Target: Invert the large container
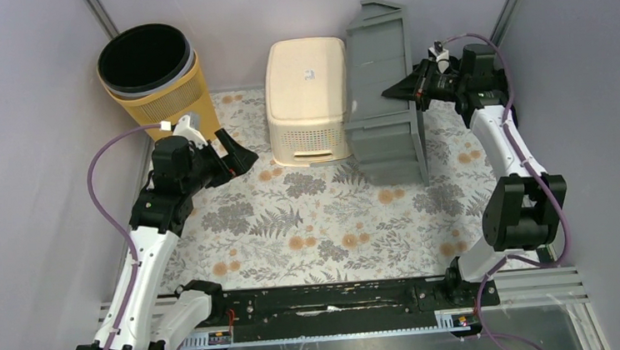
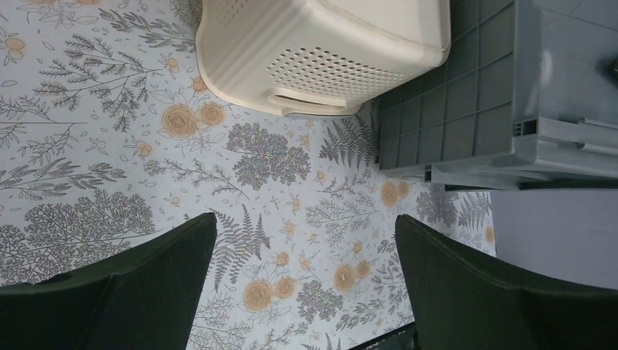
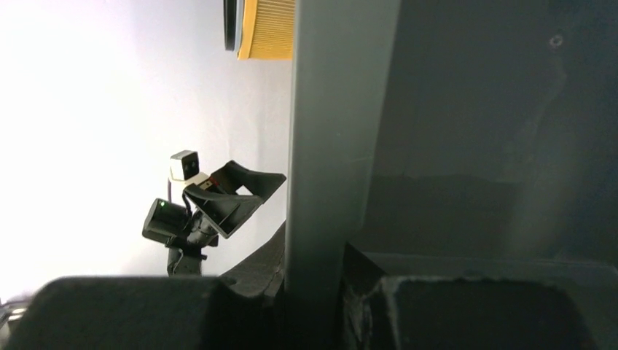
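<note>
The large grey container stands tipped on its side at the back of the table, its ribbed underside facing the left wrist camera. My right gripper is shut on its upper wall. In the right wrist view that grey wall runs straight down between the fingers of the right gripper. My left gripper hovers open over the flowered cloth to the left, apart from everything. Only the cloth shows between the wide black fingers of the left gripper.
A cream perforated basket lies upside down, touching the grey container's left side, and it shows again as the cream basket. A yellow bin with a black liner leans in the back left corner. Purple walls close in both sides.
</note>
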Controlling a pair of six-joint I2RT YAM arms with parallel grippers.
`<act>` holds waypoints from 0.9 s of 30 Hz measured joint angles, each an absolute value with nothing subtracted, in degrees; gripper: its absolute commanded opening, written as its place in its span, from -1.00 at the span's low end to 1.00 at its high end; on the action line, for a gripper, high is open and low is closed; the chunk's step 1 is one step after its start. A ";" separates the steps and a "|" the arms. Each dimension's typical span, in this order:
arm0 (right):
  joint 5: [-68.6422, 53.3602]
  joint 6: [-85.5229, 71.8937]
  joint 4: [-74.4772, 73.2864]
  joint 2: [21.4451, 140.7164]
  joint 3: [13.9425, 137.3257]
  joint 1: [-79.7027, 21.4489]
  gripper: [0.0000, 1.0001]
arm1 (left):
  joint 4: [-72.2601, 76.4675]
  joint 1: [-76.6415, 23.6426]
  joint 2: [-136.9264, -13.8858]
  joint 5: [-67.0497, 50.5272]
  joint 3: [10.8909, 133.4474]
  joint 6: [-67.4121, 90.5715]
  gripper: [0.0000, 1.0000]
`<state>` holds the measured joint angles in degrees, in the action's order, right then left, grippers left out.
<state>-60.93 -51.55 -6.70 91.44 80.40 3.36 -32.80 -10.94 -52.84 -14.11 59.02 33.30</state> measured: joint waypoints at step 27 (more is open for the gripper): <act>-62.11 -90.28 47.64 110.65 78.76 -13.21 -1.00 | -33.32 -10.94 -51.92 -13.08 59.31 33.78 1.00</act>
<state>-62.11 -90.28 47.64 110.65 78.76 -13.21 -33.32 -10.94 -51.92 -13.08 59.31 33.78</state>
